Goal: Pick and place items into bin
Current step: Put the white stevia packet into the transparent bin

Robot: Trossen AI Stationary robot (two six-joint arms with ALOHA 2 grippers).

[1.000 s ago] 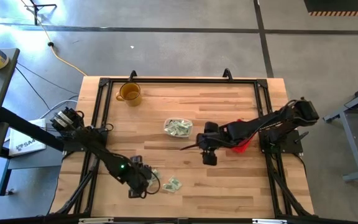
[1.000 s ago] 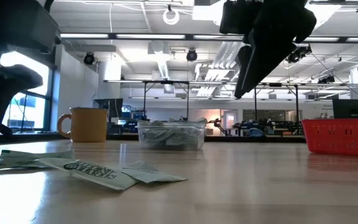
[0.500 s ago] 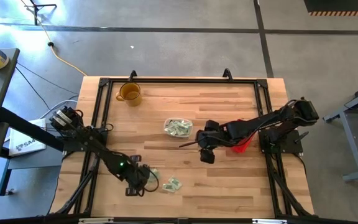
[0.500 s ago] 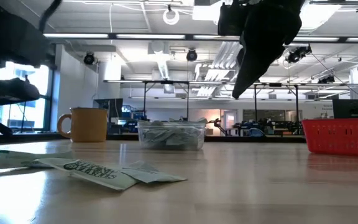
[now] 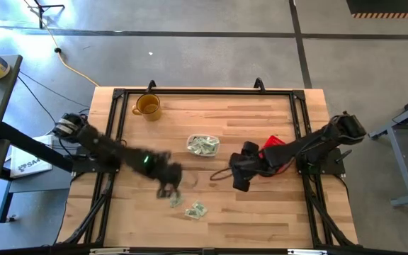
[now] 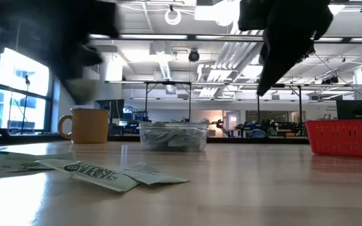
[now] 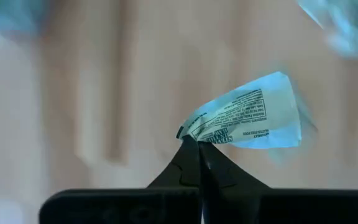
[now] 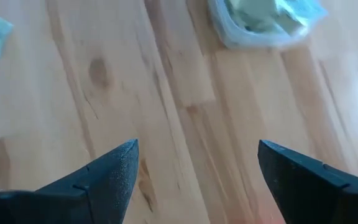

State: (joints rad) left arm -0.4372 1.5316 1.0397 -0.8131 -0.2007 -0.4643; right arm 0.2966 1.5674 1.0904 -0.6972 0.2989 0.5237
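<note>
My left gripper [image 7: 197, 146] is shut on a pale green and white packet [image 7: 253, 118] and hovers above the near-left part of the table [image 5: 170, 185]. A few more packets [image 5: 195, 210] [image 5: 176, 200] lie flat on the wood near it, also visible in the low view [image 6: 99, 174]. The bin [image 5: 202, 145] is a small clear container near the table's middle, with packets inside. My right gripper [image 8: 197, 162] stands open to the right of the bin [image 5: 218, 173], with nothing between its fingers. My left gripper pinches the packet by one crumpled edge [image 7: 194, 134] between its two fingertips. The rest of the packet sticks out past the fingertips, lifted clear of the table.
An amber mug [image 5: 147, 106] stands at the far left of the table. A red mesh basket [image 5: 272, 144] sits under my right arm toward the right side. Bare wood lies between the loose packets and the bin.
My left gripper has shut on a packet at the near-left pile, lifted it clear and swung it up and toward the bin. My right gripper has drifted a little toward the table's right edge and stays open.
</note>
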